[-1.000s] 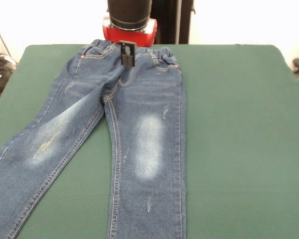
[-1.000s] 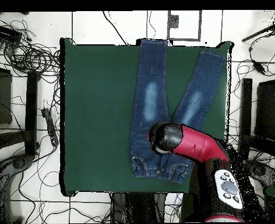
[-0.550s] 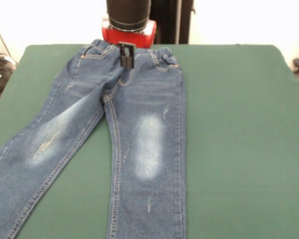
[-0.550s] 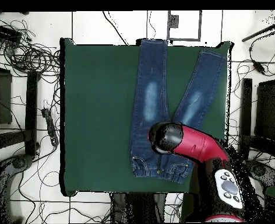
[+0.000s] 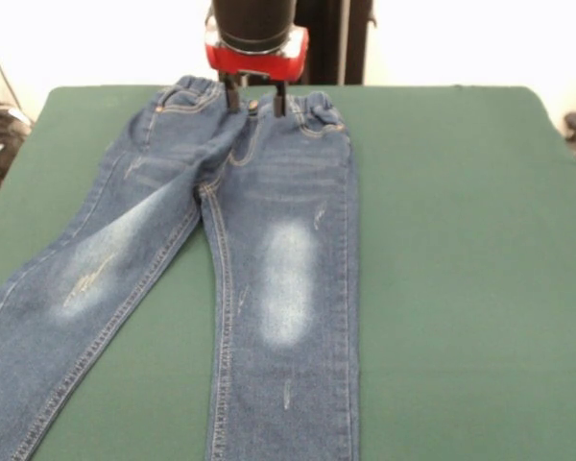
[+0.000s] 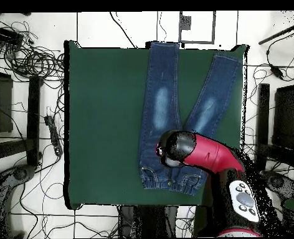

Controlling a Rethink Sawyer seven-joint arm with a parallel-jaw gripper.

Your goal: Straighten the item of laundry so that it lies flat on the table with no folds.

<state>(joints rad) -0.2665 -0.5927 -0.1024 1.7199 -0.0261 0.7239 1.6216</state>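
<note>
Gripper (image 5: 254, 104) hangs at the 12 o'clock end of the jeans (image 5: 230, 259), its two black fingers (image 5: 231, 100) spread apart over the gathered elastic waistband, gripping nothing. Both legs appear laid out smooth on the green felt table (image 5: 461, 269), one straight toward 6 o'clock, one splayed toward 8; I judge little remains beyond clearing away. Denim looks stiff, with faded thigh patches and tan stitching.

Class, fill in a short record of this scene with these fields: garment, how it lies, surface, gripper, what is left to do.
garment: blue jeans
how it lies: front side up, legs spread apart in a V, no clear folds
surface: green table
gripper: gripper open, fingers either side of the waistband button, at the waistband
what is left to do: probably little; the jeans look about flat already
</note>
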